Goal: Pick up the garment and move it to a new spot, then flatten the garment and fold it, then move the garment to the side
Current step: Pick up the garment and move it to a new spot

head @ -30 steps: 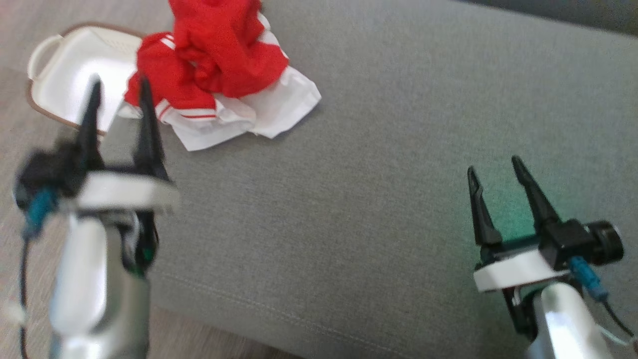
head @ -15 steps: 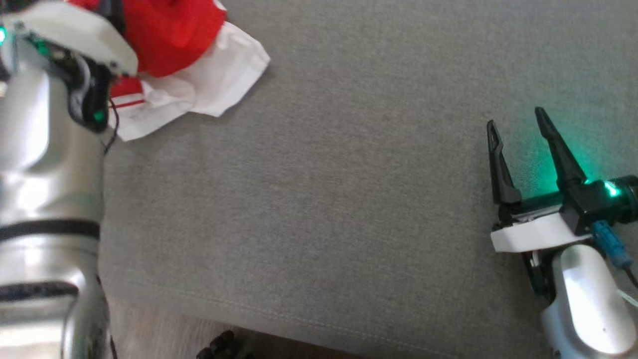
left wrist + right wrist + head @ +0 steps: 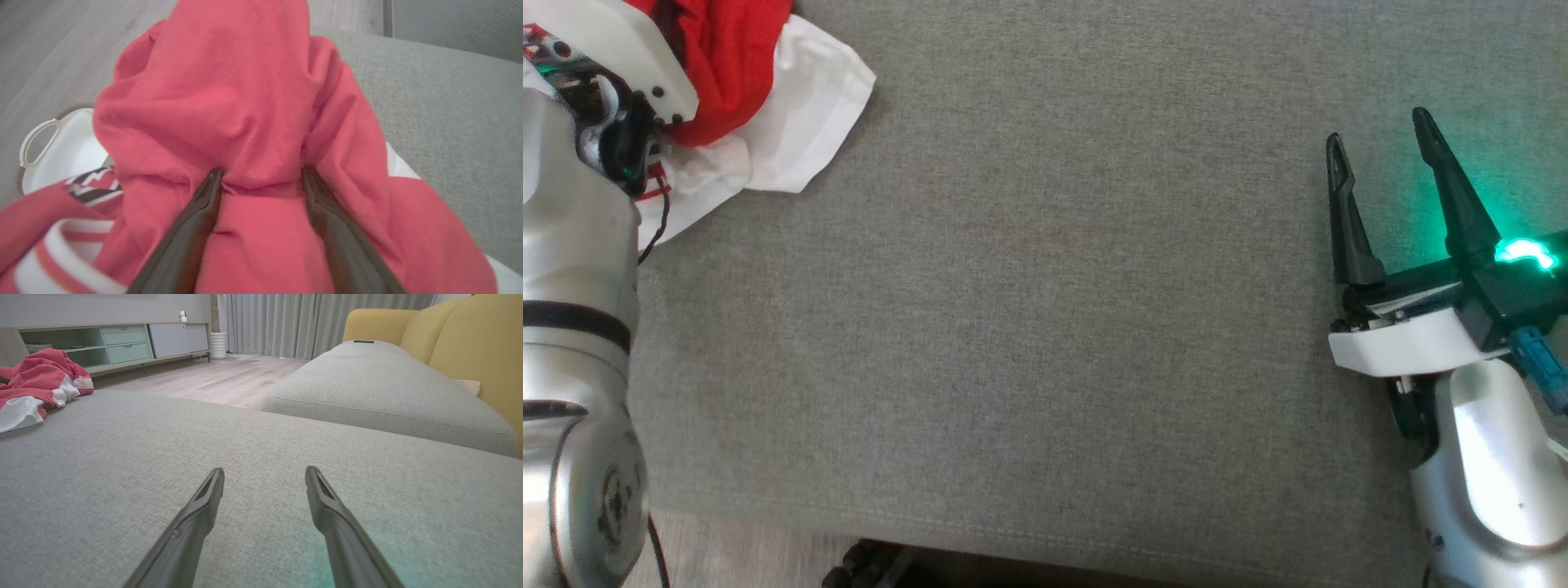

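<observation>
Crumpled red-and-white cloth garment point(image 3: 735, 65) heaped at left edge of grey woven sofa cushion point(image 3: 1045, 327), near white plastic basket point(image 3: 61, 151) on floor. Left gripper point(image 3: 261, 171) spread wide, dark tips sunk in red folds. Right gripper point(image 3: 1378, 131) low over bare cushion, well apart from garment, spread wide, nothing between jaws

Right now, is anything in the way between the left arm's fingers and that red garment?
Nothing visible does. The left fingers stand apart with their tips pressed into the red garment, and a fold of fabric lies between them. The white basket sits beyond the pile, off to one side, not in the path.
</observation>
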